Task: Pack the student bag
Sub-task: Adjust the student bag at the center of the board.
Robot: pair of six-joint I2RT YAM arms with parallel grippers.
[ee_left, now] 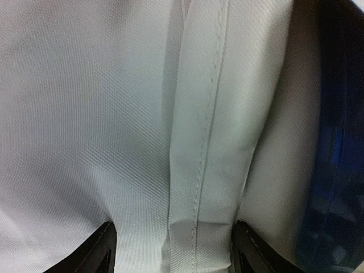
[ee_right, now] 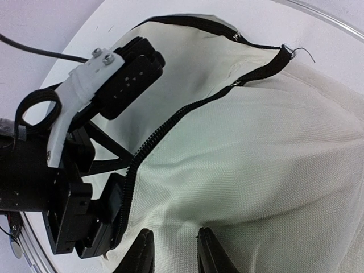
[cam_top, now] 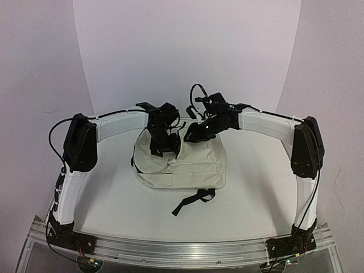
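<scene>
Here, left claw straddles the student bag, spread; right claw opens over it.

1. I am looking at a white table that is carrying everything here.
2. The student bag is lying directly on it, its cream fabric sagging.
3. A black strap is trailing from the bag's near edge, lying loose on the table top.
4. An aluminium rail is running along the table's edge, on the bag's near side and well apart from it.
</scene>
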